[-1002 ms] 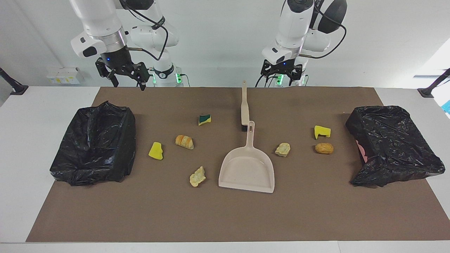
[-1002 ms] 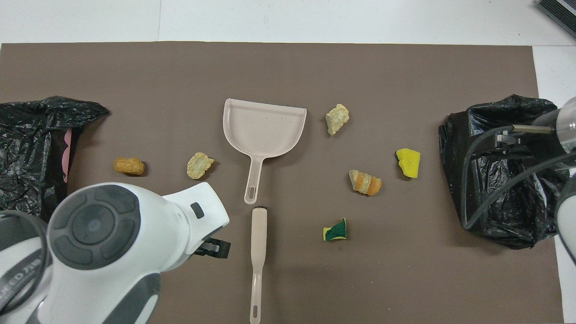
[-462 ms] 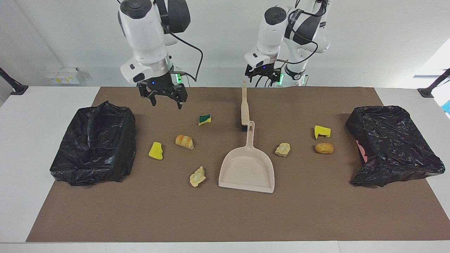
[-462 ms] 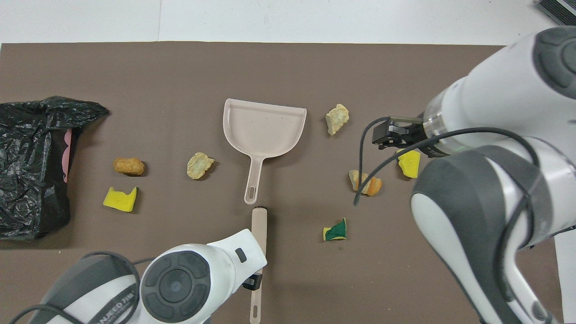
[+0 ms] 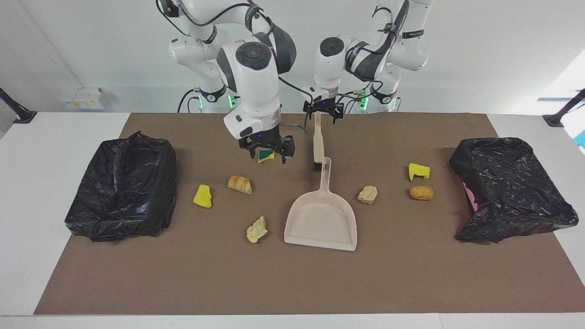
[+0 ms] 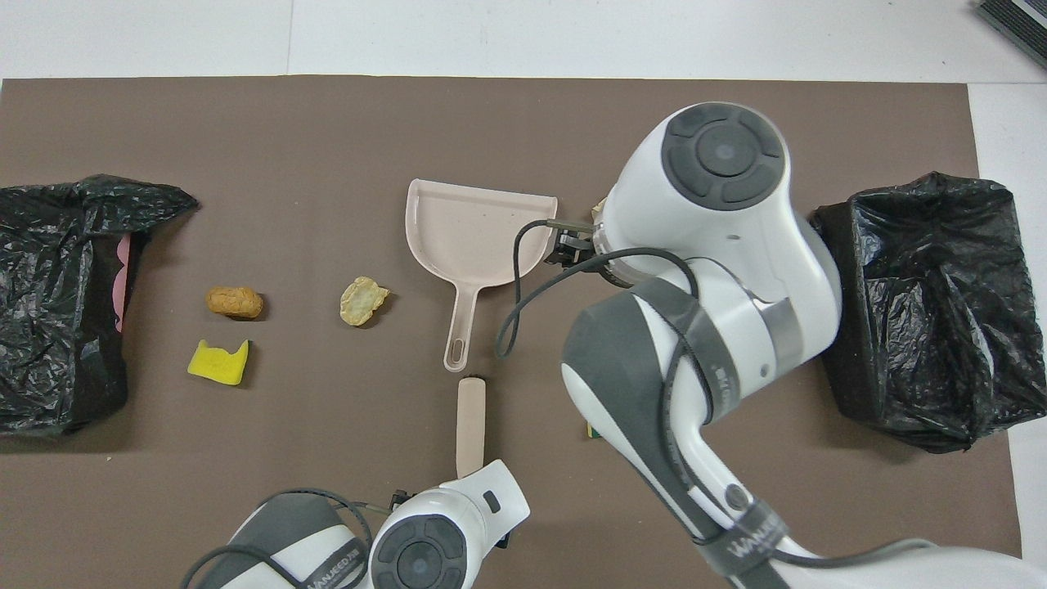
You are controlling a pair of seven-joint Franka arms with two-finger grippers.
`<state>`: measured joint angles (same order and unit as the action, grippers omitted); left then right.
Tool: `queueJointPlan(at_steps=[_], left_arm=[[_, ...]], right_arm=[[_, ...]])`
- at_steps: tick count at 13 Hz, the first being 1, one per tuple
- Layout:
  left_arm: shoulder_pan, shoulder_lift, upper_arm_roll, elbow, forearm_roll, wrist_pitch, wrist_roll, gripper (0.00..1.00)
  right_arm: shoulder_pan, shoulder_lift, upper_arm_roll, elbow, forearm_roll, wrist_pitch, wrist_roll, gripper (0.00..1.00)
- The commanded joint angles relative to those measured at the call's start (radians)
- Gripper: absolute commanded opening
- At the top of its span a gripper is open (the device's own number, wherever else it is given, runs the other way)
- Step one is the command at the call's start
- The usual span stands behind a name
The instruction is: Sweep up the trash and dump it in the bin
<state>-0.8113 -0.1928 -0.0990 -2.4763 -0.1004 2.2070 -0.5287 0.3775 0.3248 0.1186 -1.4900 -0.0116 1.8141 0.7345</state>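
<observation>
Your right gripper (image 5: 267, 154) released, jaws spread high beside dustpan's right edge; crinkly black bin bags at ends. Left gripper (image 5: 324, 115) unclenched above smooth beige brush (image 5: 317, 141) handle. Lumpy trash (image 5: 239, 184) scattered around dustpan (image 5: 321, 220).

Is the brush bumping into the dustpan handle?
Apart. In the overhead view a strip of brown mat shows between the brush head and the tip of the dustpan handle.
</observation>
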Motion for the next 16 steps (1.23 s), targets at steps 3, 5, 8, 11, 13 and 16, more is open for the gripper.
queueJointPlan(at_steps=[3,5,8,11,13,16], left_arm=[[-0.061,0.039,0.019,-0.033,-0.01,0.094,-0.108,1.0],[-0.062,0.039,0.019,-0.033,-0.01,0.083,-0.111,0.62],[-0.06,0.041,0.021,-0.016,-0.01,0.028,-0.106,0.23],[-0.051,0.033,0.022,-0.007,-0.01,-0.018,-0.108,0.0],[-0.051,0.033,0.022,-0.007,-0.01,-0.023,-0.109,0.0],[-0.046,0.026,0.025,-0.007,-0.01,-0.055,-0.091,0.0]], right_arm=[[0.087,0.137,-0.004,0.131,0.005,0.014,0.081,1.0],[0.128,0.181,-0.002,0.136,0.005,0.056,0.098,1.0],[0.169,0.232,0.0,0.134,0.012,0.115,0.121,1.0],[0.182,0.257,0.003,0.129,0.019,0.137,0.121,1.0],[0.207,0.281,0.004,0.123,0.021,0.168,0.121,0.95],[0.221,0.29,0.004,0.122,0.024,0.188,0.112,0.91]])
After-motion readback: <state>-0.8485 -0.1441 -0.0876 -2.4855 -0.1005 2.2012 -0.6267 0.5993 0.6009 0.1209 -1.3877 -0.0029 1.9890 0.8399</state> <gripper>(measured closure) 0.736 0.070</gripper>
